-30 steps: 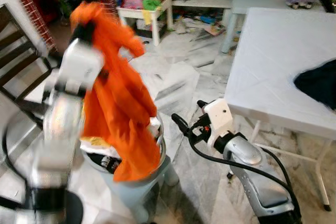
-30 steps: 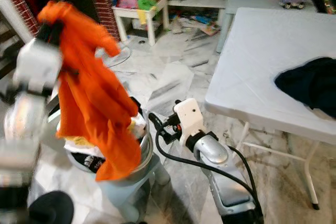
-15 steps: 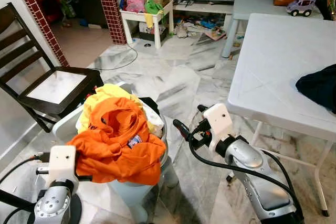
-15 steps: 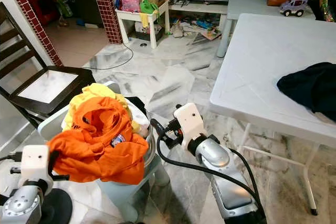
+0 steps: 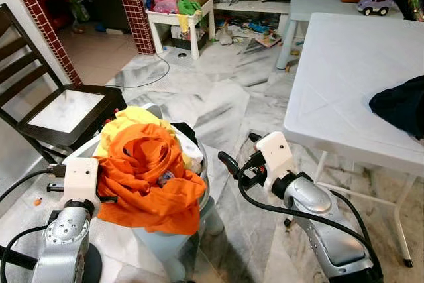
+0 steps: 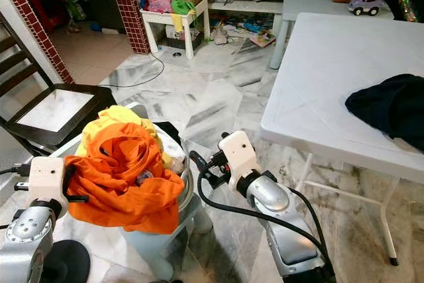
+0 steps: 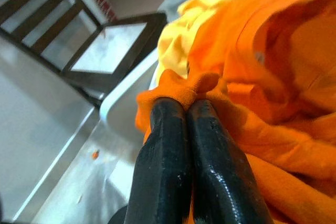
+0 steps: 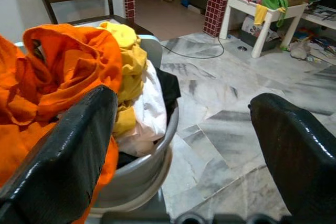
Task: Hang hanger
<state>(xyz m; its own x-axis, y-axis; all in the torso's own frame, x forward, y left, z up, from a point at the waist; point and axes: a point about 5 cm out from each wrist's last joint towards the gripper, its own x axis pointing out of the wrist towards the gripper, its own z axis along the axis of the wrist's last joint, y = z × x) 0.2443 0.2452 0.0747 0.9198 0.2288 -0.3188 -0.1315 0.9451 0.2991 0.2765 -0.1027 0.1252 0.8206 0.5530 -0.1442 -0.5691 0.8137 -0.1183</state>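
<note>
Orange crumpled cloth garment is lying heaped on top of a round grey laundry basket, spilling over its near rim. The left end effector is pinching a fold of this garment tightly between its black fingers at the basket's left edge. The right end effector is hovering just right of the basket with its fingers spread wide, gripping nothing. A yellow cloth is lying behind the orange one. Farther off, a dark wooden chair is standing on the marble floor, and a dark garment is resting on the white surface.
</note>
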